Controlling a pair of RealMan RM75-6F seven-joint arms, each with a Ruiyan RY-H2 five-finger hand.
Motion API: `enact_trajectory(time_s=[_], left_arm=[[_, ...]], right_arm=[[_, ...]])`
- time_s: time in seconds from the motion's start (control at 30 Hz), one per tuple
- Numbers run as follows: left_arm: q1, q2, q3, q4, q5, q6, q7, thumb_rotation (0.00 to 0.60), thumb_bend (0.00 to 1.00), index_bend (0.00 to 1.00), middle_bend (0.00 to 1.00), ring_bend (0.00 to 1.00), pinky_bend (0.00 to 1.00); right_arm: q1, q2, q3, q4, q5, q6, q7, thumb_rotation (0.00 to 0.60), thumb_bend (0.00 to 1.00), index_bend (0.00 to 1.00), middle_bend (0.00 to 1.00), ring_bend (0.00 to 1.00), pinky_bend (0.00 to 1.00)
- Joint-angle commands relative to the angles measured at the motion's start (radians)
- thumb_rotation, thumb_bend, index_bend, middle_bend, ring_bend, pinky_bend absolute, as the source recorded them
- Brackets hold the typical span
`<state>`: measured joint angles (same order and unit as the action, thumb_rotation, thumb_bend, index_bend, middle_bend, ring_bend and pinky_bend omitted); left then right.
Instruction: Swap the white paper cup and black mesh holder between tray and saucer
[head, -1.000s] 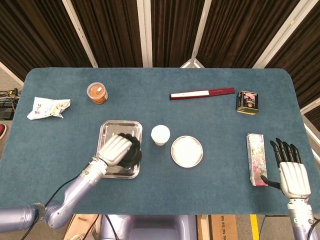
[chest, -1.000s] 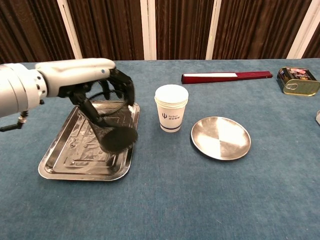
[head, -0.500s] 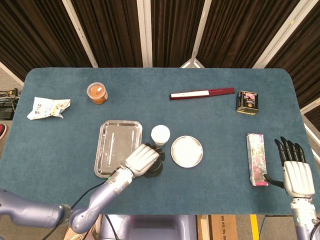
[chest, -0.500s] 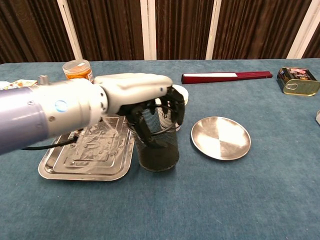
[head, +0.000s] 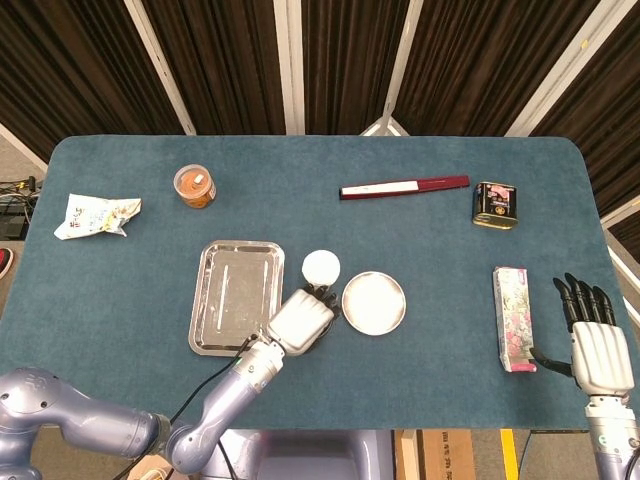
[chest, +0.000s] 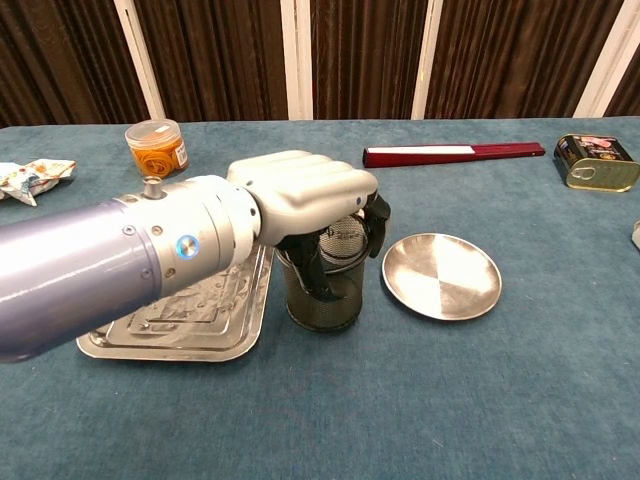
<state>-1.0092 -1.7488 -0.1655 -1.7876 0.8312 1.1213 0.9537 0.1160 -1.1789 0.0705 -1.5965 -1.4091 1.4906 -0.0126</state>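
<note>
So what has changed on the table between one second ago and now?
The left hand carried the mesh holder off the tray toward the saucer; it still holds it, upright, between the two. The cup, the saucer and the open right hand stayed about where they were.

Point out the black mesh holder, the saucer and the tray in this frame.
black mesh holder (chest: 325, 295): chest view, lower mesh wall below the left hand.
saucer (chest: 442, 275): chest view, bare centre of the dish.
tray (head: 232, 290): head view, bare floor.
</note>
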Motion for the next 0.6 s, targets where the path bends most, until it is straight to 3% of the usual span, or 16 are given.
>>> enact_trajectory(time_s=[0.03,0.3,0.6], left_arm=[[-0.005,-0.003,0.002,-0.002,-0.011,0.0,0.0,0.6,0.15,0.34,0.15,0.11,0.21],[-0.003,0.009,0.005,-0.012,-0.011,0.003,-0.024,0.6,0.03,0.31,0.1,0.05,0.2],[0.024,0.037,-0.003,-0.049,0.086,-0.011,-0.163,0.6,0.01,0.31,0.1,0.06,0.2]], right_arm=[[-0.002,-0.001,0.003,0.0,0.001,0.0,-0.001,0.6,0.0,0.0,0.0,0.0,0.0],[-0.007,0.0,0.01,-0.003,0.0,0.0,-0.006,0.6,0.0,0.0,0.0,0.0,0.0],[-0.012,-0.001,0.021,-0.008,0.011,-0.002,-0.016,0.6,0.0,0.0,0.0,0.0,0.0]])
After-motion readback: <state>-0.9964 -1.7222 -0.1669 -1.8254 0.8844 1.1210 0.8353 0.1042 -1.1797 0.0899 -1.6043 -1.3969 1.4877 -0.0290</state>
